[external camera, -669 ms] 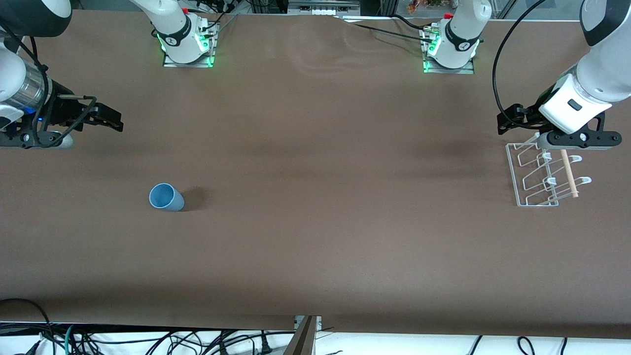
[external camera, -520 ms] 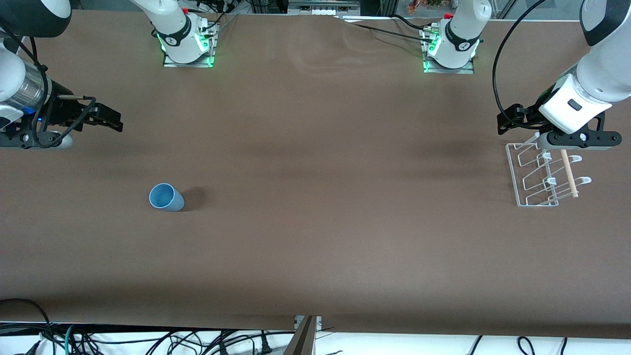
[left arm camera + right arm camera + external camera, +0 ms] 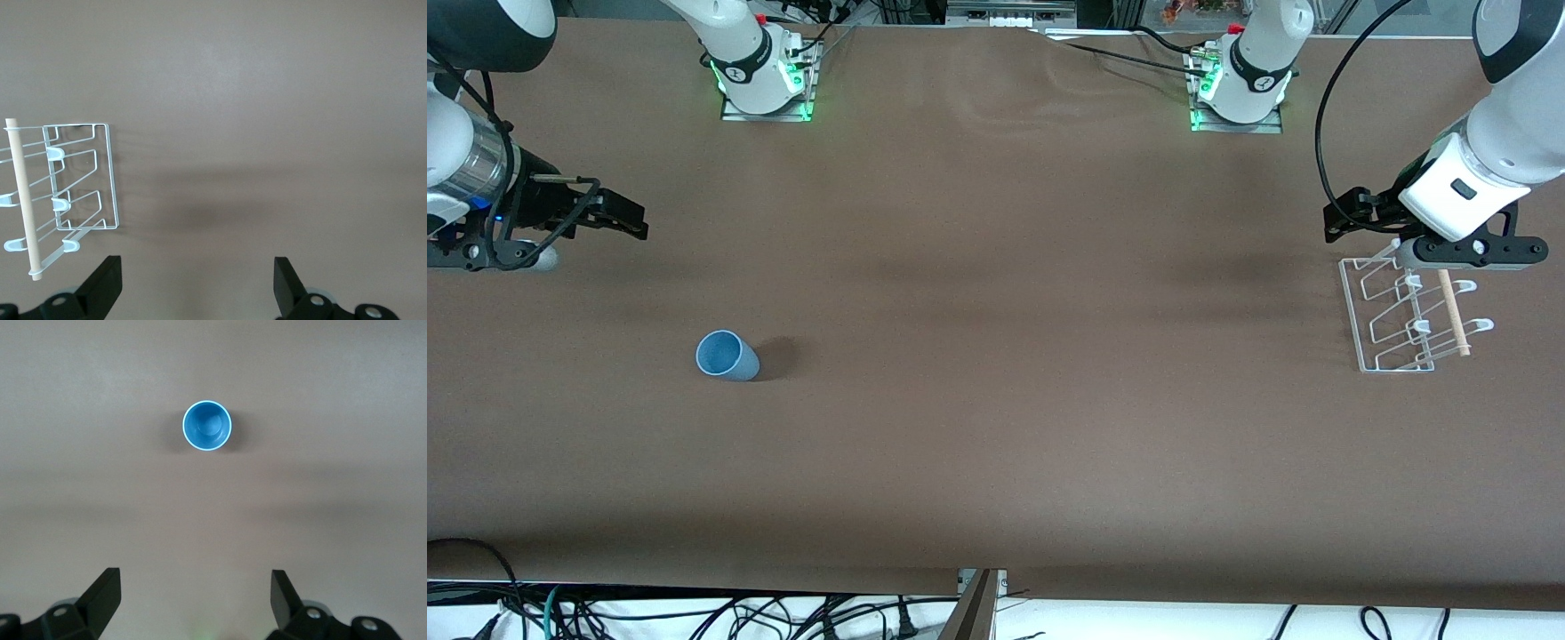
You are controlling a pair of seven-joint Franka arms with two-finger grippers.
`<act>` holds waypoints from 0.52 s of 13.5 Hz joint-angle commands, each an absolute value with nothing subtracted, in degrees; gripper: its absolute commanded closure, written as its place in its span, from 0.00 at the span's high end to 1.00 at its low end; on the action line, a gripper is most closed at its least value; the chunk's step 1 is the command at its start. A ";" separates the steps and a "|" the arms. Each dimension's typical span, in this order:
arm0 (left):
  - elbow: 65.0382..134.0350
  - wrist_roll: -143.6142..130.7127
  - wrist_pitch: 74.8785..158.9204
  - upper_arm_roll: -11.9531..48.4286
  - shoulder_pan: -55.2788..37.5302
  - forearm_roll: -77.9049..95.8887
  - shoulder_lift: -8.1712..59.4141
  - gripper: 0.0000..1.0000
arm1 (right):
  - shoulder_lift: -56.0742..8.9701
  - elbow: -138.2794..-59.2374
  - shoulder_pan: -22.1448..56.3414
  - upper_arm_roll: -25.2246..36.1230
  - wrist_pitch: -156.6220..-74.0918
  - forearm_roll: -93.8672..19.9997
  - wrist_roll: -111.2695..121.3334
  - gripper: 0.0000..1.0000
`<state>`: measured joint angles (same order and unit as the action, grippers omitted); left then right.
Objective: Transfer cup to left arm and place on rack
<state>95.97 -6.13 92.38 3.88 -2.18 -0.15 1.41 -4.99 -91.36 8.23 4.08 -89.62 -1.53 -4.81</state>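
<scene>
Tabletop point(image 3: 996, 427) of plain brown carries cup point(image 3: 726, 356) and rack point(image 3: 1400, 316); both pincers hover released.

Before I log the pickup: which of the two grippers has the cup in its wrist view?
The right gripper, all black, open, hanging over the table's right-arm end: its wrist view shows the blue cup upright. The left gripper, open too, sees only the wire rack.

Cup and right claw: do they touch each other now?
Apart. The right wrist view shows bare table between the cup and the open right claw.
</scene>
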 commanded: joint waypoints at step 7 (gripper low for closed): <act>95.27 -6.59 92.20 3.87 -2.37 -0.18 1.23 1.00 | -8.53 -93.77 6.16 5.44 -93.16 -1.67 0.33 0.99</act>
